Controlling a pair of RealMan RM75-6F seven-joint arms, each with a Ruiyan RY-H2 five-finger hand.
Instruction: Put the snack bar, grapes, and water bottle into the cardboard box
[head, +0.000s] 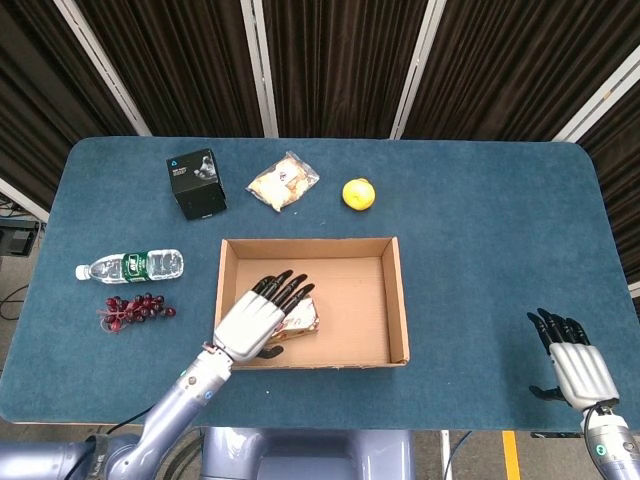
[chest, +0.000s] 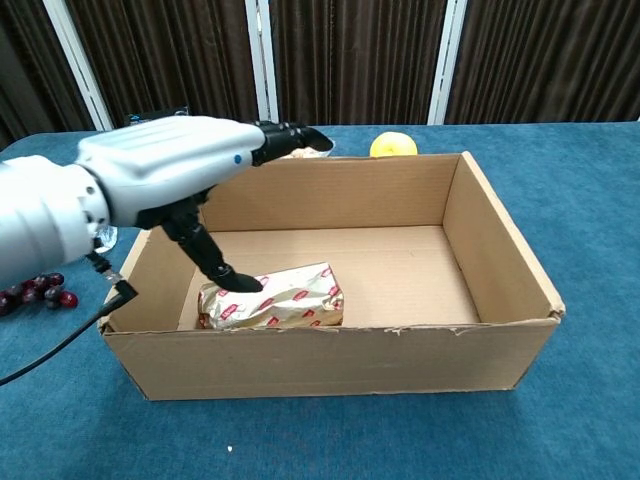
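Your left robot hand (head: 262, 315) hovers, fingers spread, empty, above the foil-wrapped snack bar (chest: 272, 298) inside the brown cardboard box (head: 397, 290). Dark red grapes (head: 135, 308) lie left of the box, nearest that hand.

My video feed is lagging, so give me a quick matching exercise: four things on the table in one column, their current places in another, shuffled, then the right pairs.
Things:
1. snack bar
2. grapes
3. water bottle
4. lemon

Places:
A. lying on the table just behind the grapes
B. on the table beyond the far wall of the cardboard box
C. inside the box, under the left hand
D. on the table left of the box, nearest the front edge

Pairs: 1-C, 2-D, 3-A, 4-B
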